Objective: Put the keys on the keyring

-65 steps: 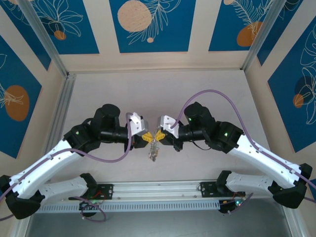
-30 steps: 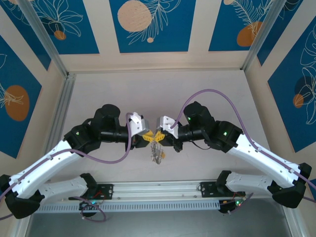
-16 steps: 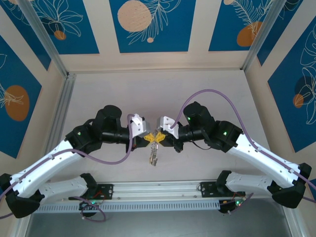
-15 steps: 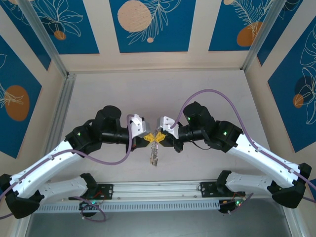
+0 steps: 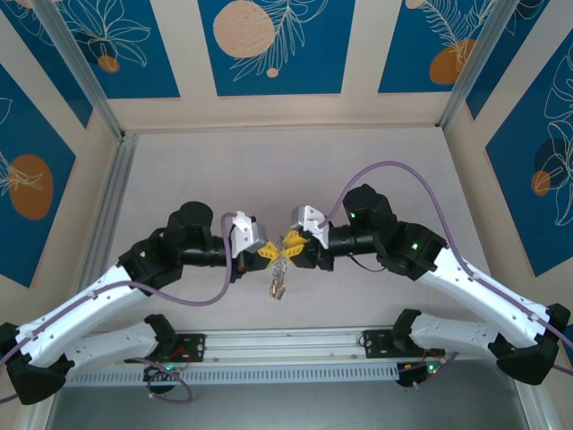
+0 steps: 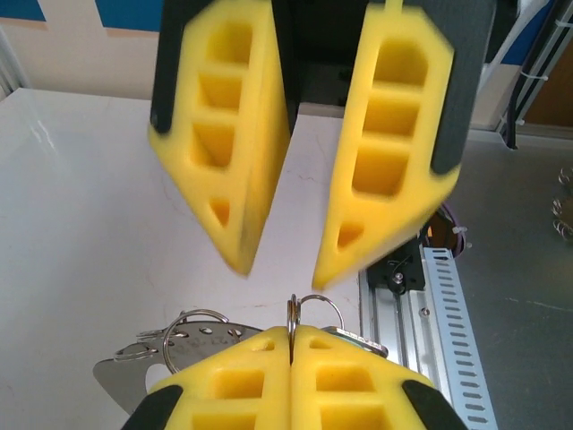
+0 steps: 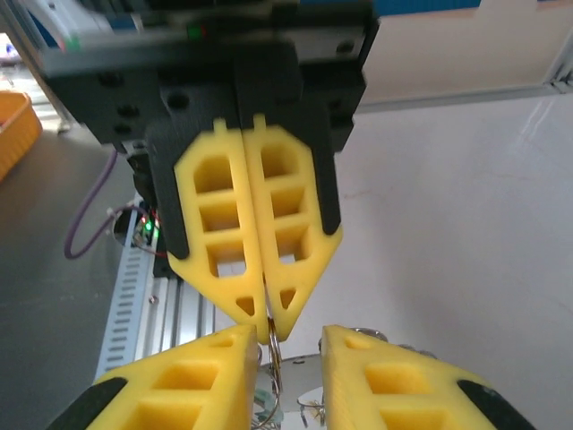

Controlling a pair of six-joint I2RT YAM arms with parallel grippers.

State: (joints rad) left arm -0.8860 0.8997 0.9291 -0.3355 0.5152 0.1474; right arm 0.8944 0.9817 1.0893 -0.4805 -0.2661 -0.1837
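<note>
The keyring (image 5: 280, 271) hangs in the air above the table (image 5: 385, 161), between the two arms, and a small bunch of silvery metal bits dangles down from it. They are too small to tell which of them are keys, and no coloured heads can be made out. I think the ring is lifted like this so that its thin wire loop stands free and a key can be slid onto it. The left gripper (image 5: 266, 252) holds it: in the left wrist view its yellow fingers (image 6: 242, 385) are pressed flat together, and the wire loop (image 6: 292, 313) comes up out of the seam between them. A flat metal tag (image 6: 201, 345) with small rings lies just beside them. The right gripper (image 5: 295, 242) faces the left one, tip to tip. Its fingers (image 6: 242, 161) stand a little apart and hold nothing. In the right wrist view the wire is in the gap between them, and they do not seem to touch it.
</note>
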